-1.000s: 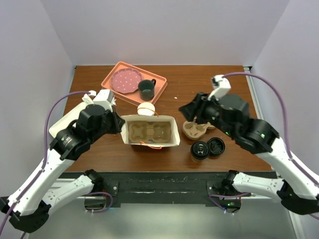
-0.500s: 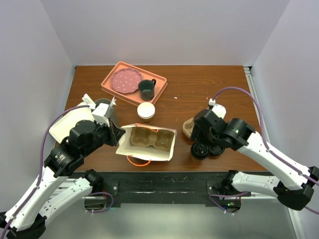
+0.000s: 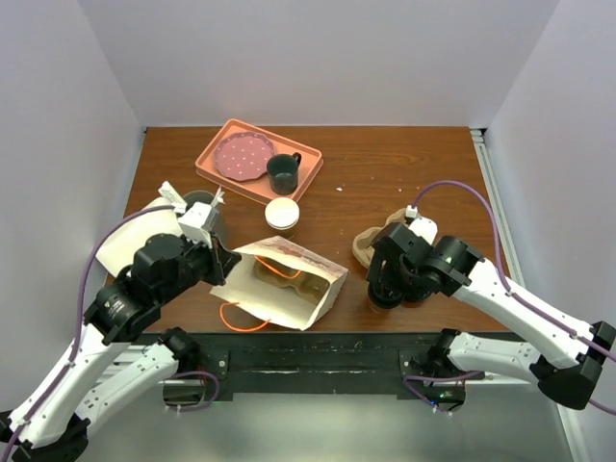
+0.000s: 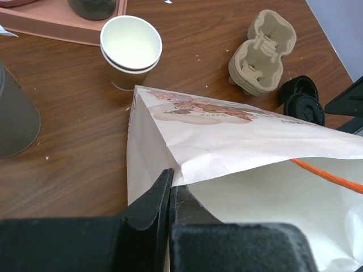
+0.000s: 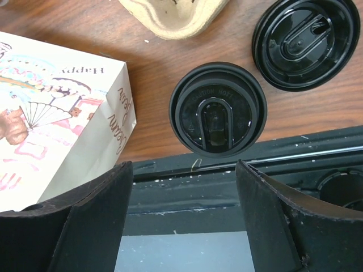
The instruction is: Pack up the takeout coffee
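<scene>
Black-lidded takeout coffee [image 5: 218, 109], beneath parted right pincer [image 5: 182, 168]

Brown wooden table [image 3: 433, 164], crumbs scattered.
Far left: salmon-pink rectangular tray [image 3: 205, 164].
Left: grey upright tumbler [image 4: 14, 113].
Centre: open lidless paper cup [image 3: 282, 213], near tray.
Near centre: white printed paper bag [image 3: 289, 289], orange handles, tilted.
Right: tan moulded-pulp cup carrier [image 3: 371, 245]; nearer, black-lidded tan paper coffee cup [image 5: 218, 109]; loose round black plastic lid [image 5: 306, 42] just right of it.

Left arm [image 3: 154, 274] and right arm [image 3: 445, 269]: white shells, black joints
A purple cable [image 3: 452, 183] arcs along each arm, and the bases are black. The left gripper [image 4: 169, 190] and right gripper [image 5: 184, 170] have broad matte-black fingers with rounded edges.
</scene>
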Available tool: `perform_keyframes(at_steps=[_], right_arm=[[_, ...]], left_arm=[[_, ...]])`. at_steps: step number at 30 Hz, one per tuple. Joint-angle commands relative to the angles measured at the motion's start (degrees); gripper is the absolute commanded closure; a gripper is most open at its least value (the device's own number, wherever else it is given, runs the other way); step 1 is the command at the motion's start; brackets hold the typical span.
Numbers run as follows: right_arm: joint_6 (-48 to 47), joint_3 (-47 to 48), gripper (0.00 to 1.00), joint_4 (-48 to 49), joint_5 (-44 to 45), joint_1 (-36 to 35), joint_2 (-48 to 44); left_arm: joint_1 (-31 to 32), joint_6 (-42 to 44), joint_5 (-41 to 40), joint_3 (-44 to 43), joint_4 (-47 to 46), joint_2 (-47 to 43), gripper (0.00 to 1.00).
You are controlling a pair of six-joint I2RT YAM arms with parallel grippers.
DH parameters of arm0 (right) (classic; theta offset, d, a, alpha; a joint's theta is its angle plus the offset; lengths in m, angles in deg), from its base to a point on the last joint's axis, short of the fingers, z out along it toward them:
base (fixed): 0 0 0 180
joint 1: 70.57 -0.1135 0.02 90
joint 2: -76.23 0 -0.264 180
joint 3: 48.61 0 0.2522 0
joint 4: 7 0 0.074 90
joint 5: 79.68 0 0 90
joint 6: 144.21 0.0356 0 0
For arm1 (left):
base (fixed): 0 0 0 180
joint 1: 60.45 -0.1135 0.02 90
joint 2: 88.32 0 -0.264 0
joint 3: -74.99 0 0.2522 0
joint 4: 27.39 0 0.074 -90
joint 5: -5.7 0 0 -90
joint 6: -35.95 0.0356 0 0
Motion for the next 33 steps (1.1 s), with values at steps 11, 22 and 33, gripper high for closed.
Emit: perform_keyframes(at_steps=[11,22,33], right_arm=[[-0.69,-2.51,0.17,5.42,0.83,0.0,2.52],[-2.01,-3.92,0.15,6.48,1.61,-0.08,3.49],[-5.52,-4.8,0.08,5.33,5.67,1.76,4.63]], left_arm=[[-0.03,-5.32,-5.84,-11.55,12.96,5.84,1.0],[-0.03,-5.85,-5.75,-11.2,13.75,4.25,1.0],[-0.12,-5.59,-5.4,-12.52,14.01,4.43,1.0]])
